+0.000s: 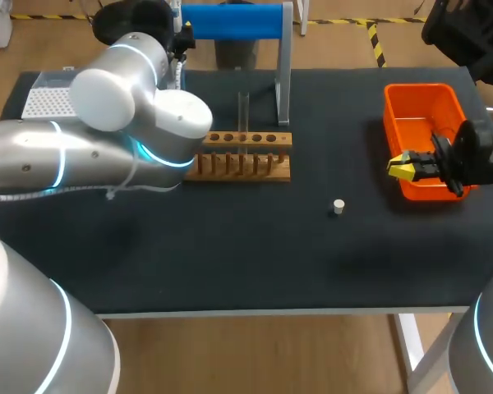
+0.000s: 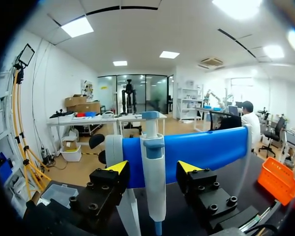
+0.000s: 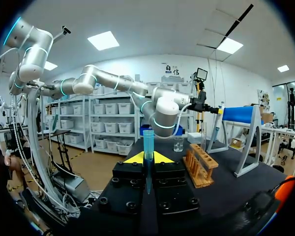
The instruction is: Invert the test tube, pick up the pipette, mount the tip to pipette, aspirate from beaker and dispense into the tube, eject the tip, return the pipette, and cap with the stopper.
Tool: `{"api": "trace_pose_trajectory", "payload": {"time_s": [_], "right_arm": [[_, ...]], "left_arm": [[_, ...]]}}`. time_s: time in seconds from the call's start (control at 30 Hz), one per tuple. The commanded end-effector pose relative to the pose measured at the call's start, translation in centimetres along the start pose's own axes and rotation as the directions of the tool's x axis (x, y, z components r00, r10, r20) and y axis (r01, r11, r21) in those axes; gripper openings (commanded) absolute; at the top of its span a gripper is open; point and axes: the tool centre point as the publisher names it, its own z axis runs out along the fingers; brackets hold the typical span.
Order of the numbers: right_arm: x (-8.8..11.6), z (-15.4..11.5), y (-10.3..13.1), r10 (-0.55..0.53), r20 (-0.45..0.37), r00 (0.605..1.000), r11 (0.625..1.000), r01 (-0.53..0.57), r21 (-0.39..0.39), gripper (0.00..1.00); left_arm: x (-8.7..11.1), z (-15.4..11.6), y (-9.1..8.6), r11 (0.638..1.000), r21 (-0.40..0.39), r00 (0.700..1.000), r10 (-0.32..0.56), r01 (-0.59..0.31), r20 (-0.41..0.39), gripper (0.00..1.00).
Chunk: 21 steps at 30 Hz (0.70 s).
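Left gripper spread around pipette; right gripper pinches tip at orange bin.

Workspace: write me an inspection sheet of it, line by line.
Surface: black table top.
Job's things: white-and-blue pipette hangs on the blue-barred stand; clear test tube upright in the wooden rack; small white stopper on the table; glass beaker beyond the rack.
Clutter: orange plastic bin; white tip box.
Grippers: left gripper open around the pipette; right gripper shut on a blue pipette tip.
Cables: nothing seen on the table.
Surroundings: nothing seen reaching in.
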Motion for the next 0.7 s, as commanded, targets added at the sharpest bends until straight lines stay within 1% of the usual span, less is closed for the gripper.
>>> {"api": "trace_pose_trajectory", "payload": {"time_s": [0.03,0.23,0.47,0.7], "right_arm": [[0.07,-0.05,0.03,0.0,0.001,1.0,1.0,0.0,0.001,0.0],[0.07,-0.05,0.03,0.0,0.001,1.0,1.0,0.0,0.001,0.0],[0.07,-0.05,0.03,0.0,0.001,1.0,1.0,0.0,0.001,0.0],[0.07,-0.05,0.03,0.0,0.001,1.0,1.0,0.0,0.001,0.0]], "left_arm": [[0.59,0.31,-0.21,1.0,-0.01,0.999,0.0,0.0,0.035,0.59],[0.86,0.56,-0.38,1.0,-0.009,0.999,0.004,-0.004,0.051,0.59],[0.87,0.81,-0.39,1.0,-0.012,0.998,0.004,-0.004,0.057,0.55],[0.78,0.98,-0.45,1.0,-0.013,0.998,0.006,-0.005,0.058,0.54]]}}
